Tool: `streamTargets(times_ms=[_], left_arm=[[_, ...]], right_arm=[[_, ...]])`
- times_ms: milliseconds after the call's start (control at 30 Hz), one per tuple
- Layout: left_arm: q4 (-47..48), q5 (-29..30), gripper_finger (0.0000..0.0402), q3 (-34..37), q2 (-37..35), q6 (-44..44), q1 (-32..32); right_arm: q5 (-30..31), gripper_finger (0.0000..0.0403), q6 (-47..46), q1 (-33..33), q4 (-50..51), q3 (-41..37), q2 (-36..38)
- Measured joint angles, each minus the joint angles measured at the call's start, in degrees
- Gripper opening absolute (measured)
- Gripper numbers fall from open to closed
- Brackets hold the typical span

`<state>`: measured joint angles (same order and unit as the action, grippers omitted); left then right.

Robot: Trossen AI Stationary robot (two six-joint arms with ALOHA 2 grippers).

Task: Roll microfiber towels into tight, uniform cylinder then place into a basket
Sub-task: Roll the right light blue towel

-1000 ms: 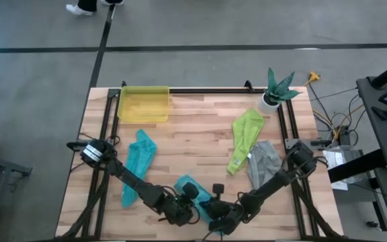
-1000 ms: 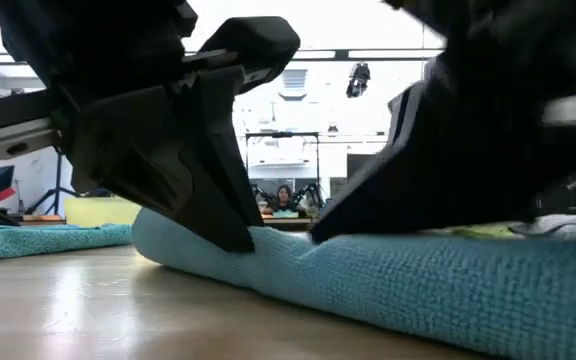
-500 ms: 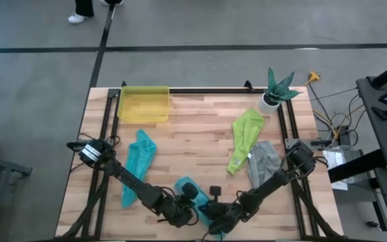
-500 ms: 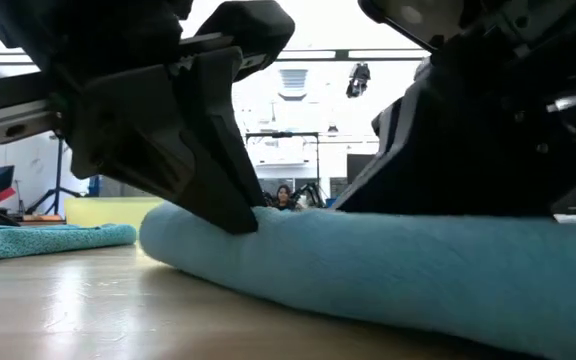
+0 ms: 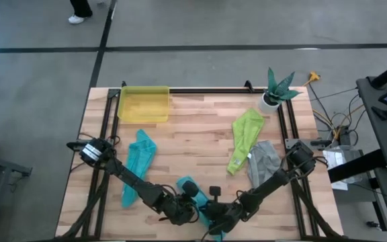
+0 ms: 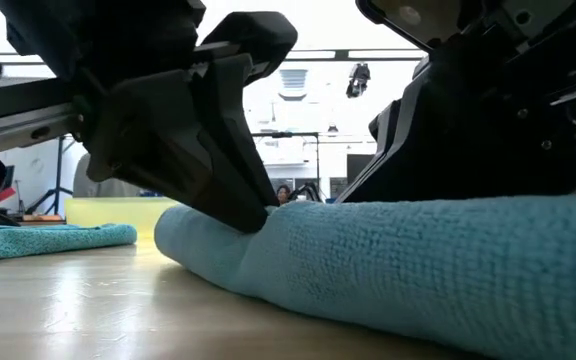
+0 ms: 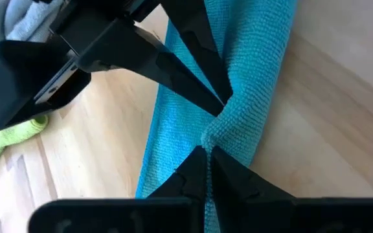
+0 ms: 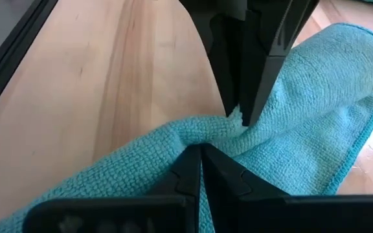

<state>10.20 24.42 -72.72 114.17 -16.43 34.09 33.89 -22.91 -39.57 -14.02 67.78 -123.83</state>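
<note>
The light blue towel [image 5: 188, 185] lies bunched near the table's near edge and fills the low view [image 6: 418, 265]. My left gripper [image 7: 207, 152] and my right gripper [image 8: 199, 152] are both shut on it, their tips close together and facing each other. In the high view the left gripper [image 5: 185, 207] stands left of the right gripper [image 5: 211, 214]. The teal towel [image 5: 140, 161], the lime green towel [image 5: 244, 138] and the grey towel [image 5: 264, 161] lie flat on the table. The yellow basket [image 5: 143, 104] stands at the far left. My left gripper pinches a raised fold of the light blue towel [image 7: 220, 133] between its two fingertips. The fingers slant down from the table's left [image 6: 238, 190]. The rest of the towel rests on the table. How many layers it holds, I cannot tell. My right gripper pinches the same bunched fold [image 8: 203, 133] between its two fingertips, right beside the left gripper's fingertips [image 8: 241, 113]. It comes from the table's right, slanting down. The towel spreads on the table on both sides of the pinch.
A white plant pot [image 5: 271, 99] stands at the far right corner. Dark frame rails run along the table's left and right edges. Bare wood [image 5: 193, 134] lies between the towels and the basket.
Both grippers have kept their pinch and barely moved the light blue towel. In the low view its folded part has grown thicker and higher.
</note>
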Motion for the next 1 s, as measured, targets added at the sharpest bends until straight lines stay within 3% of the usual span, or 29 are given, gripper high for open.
streamTargets(times_ms=[467,1000], left_arm=[[-2.6,-3.2,0.0001,1.0,1.8,1.1,-1.6],[-2.5,-3.6,0.0001,1.0,1.9,1.1,-1.8]], right_arm=[[0.6,0.0013,0.9,0.0,1.2,0.1,0.0],[3.9,0.0013,-0.1,-2.4,21.2,9.5,2.7]])
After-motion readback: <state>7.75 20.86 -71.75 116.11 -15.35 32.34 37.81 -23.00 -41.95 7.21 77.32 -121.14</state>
